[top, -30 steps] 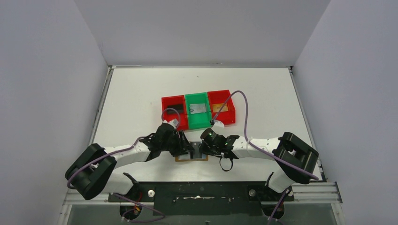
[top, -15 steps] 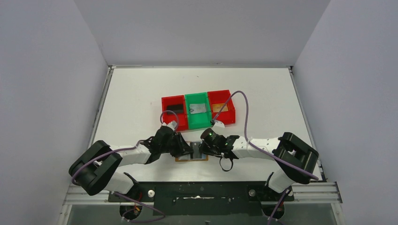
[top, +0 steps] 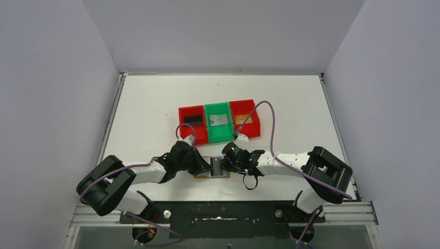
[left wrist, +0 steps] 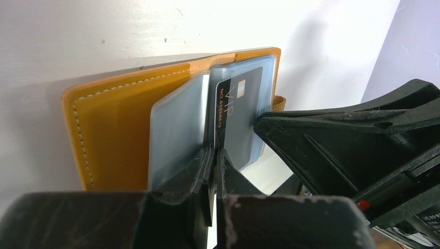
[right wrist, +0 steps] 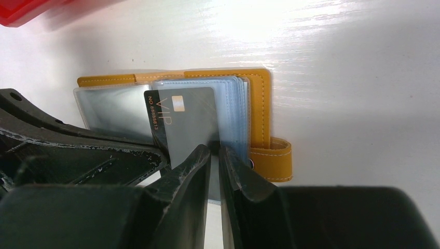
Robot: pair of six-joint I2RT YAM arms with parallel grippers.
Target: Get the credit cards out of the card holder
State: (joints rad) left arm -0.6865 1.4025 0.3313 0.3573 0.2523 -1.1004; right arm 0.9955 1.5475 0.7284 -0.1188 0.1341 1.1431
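Observation:
The tan card holder (left wrist: pixel 114 124) lies open on the table near the front edge, seen as a tan strip under both grippers in the top view (top: pixel 200 177). A black VIP card (left wrist: pixel 237 116) sticks partly out of a pale blue-grey sleeve (right wrist: pixel 236 111). My left gripper (left wrist: pixel 214 150) is shut on the black card's near edge. My right gripper (right wrist: pixel 214 149) is shut on the sleeve next to the card (right wrist: pixel 179 119), beside the snap tab (right wrist: pixel 272 158). The two grippers (top: pixel 207 167) (top: pixel 220 166) face each other over the holder.
A row of three bins stands behind the holder: a red bin (top: pixel 185 112) with a black card, a green bin (top: pixel 228 111) with a silver-grey card, and a red bin (top: pixel 255 111) with an orange-brown card. The table's front rail (top: pixel 223 211) is just in front of the grippers.
My left arm has closed its gripper at the holder. My right arm has hardly moved.

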